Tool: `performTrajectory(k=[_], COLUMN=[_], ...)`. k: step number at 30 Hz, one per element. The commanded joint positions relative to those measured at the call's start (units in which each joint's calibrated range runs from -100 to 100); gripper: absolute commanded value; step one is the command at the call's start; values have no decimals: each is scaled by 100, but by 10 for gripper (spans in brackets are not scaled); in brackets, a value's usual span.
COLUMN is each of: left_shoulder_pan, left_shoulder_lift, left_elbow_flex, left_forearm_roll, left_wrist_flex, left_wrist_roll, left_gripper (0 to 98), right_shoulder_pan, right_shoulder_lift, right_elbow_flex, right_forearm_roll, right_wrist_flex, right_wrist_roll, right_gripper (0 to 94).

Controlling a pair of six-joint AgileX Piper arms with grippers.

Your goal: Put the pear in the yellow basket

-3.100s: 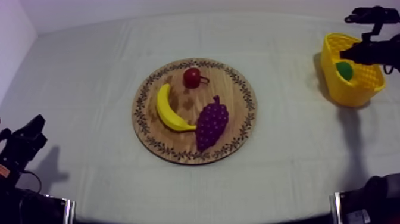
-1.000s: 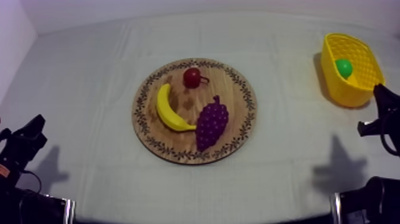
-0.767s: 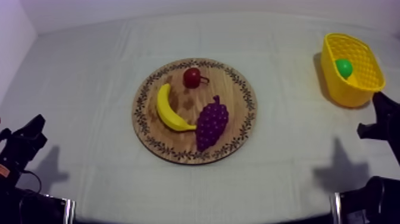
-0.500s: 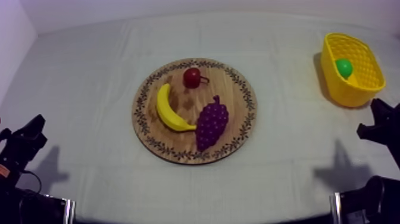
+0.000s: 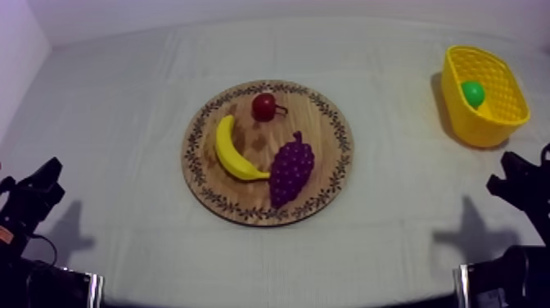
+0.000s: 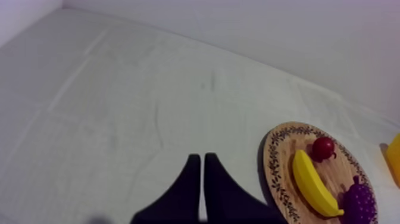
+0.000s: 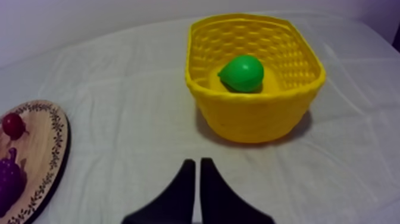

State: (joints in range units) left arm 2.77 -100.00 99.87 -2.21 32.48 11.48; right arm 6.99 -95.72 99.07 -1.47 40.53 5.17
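Low at the table's near edge, both arms sit at their own sides. The left gripper [image 6: 199, 156] has its two black fingers pressed together on nothing. The right gripper [image 7: 197, 161] is likewise a narrow closed wedge, aimed toward the yellow basket [image 7: 256, 122] but well apart from it. Mid-table, the wooden board [image 5: 323, 135] carries a banana [image 5: 232, 151], a bunch of grapes [image 5: 290, 168] and a small red fruit [image 5: 263, 106], with no gripper near them. Farther off, at the right side, the green pear [image 7: 242, 72] lies inside the basket, on its floor. With the pear delivered, the empty, closed grippers and low arms read as a rest pose, and the task looks complete.
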Motion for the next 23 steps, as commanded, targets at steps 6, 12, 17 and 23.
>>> performTrajectory(k=[6,12,17,23], left_shoulder_pan=[1,1,1,1], left_shoulder_lift=[0,0,0,0], left_elbow_flex=[2,2,2,2], left_forearm_roll=[-2,-2,-2,-2], left_wrist_flex=[1,1,1,1], left_wrist_roll=[1,-1,-1,0], left_gripper=[1,1,1,1], right_shoulder_pan=[6,6,6,6], right_shoulder_lift=[-4,-4,-4,-4], right_elbow_flex=[45,58,59,60], right_forearm_roll=[6,8,8,8], right_wrist_flex=[-156,-215,-221,-222], right_wrist_roll=[455,632,656,662], right_gripper=[4,3,3,3])
